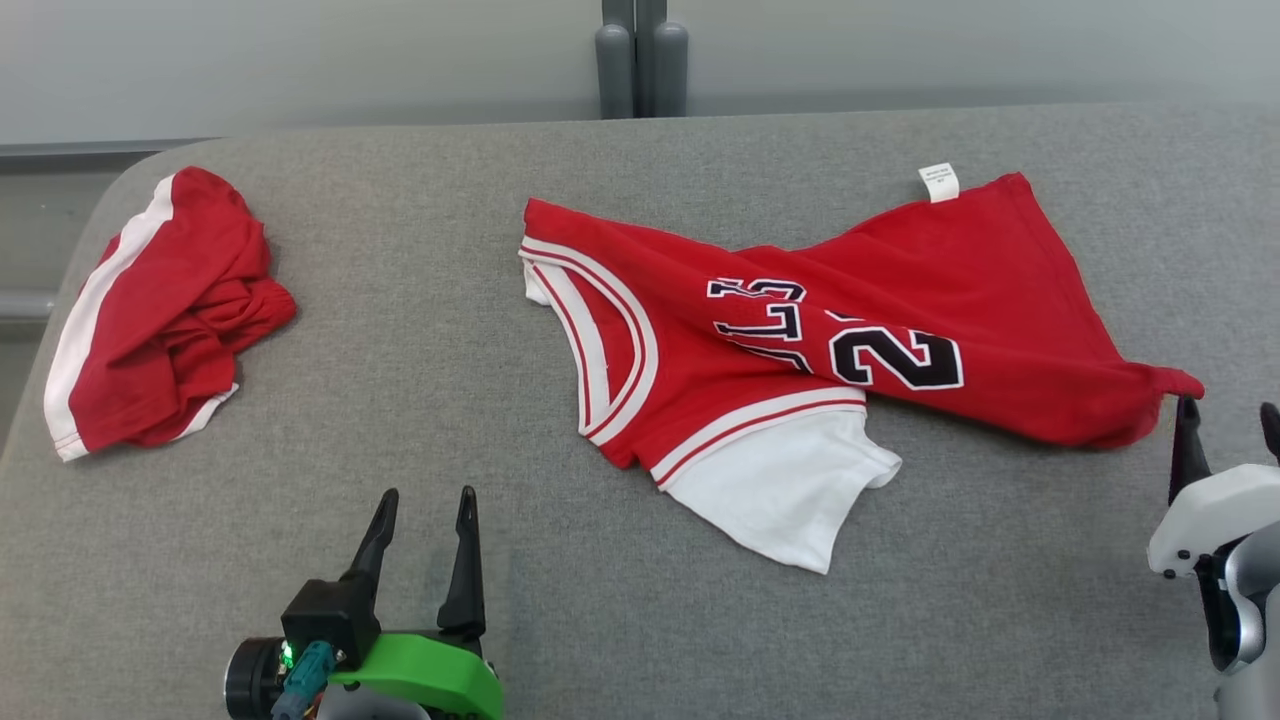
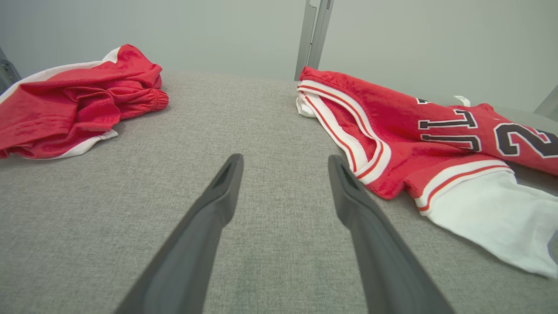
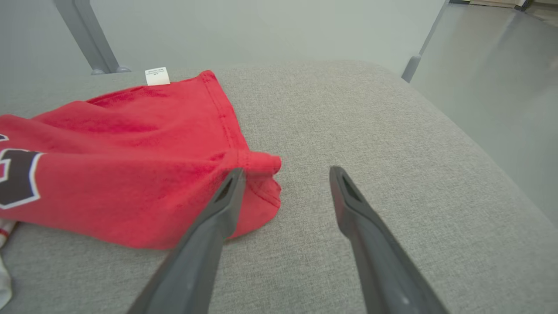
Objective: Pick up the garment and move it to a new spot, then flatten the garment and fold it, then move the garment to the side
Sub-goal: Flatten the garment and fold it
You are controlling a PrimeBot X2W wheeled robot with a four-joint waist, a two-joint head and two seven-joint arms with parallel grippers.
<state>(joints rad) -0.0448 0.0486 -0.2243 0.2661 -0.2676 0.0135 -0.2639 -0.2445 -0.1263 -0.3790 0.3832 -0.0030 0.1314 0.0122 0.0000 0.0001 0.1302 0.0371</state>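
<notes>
Left gripper (image 1: pixel 428 492): nearest the lens, at 7 o'clock of the head view. Its fingers are spread wide over bare fabric and grasp nothing.
Table (image 1: pixel 640 620): a grey fabric-covered surface with rounded corners. Note that it carries both garments.
Jersey (image 1: pixel 680 340): red, lying rumpled and twisted on the table. You will find it running from the centre out toward 3 o'clock. Its neckline, trimmed in white and red, faces 9 o'clock.
Shorts (image 1: pixel 170 320): red with a white side stripe, bunched in a heap at 9 o'clock. They are well apart from the jersey.
White sleeve (image 1: pixel 790 490): projects from the jersey's lower edge toward 6 o'clock and lies flat on the table.
Right gripper (image 1: pixel 1228 405): at 4 o'clock, by the table's right edge. Its fingers are spread apart and clamp nothing.
Number print (image 1: pixel 895 358): black digits outlined in white, partly folded under a crease.
Hem corner (image 3: pixel 261 165): a pinched red point at the jersey's 3 o'clock end. In the right wrist view one finger (image 3: pixel 216 218) crosses in front of it. Whether they touch, you cannot tell.
Care label (image 1: pixel 938 182): a small white tag on the jersey's far edge, at 1 o'clock.
</notes>
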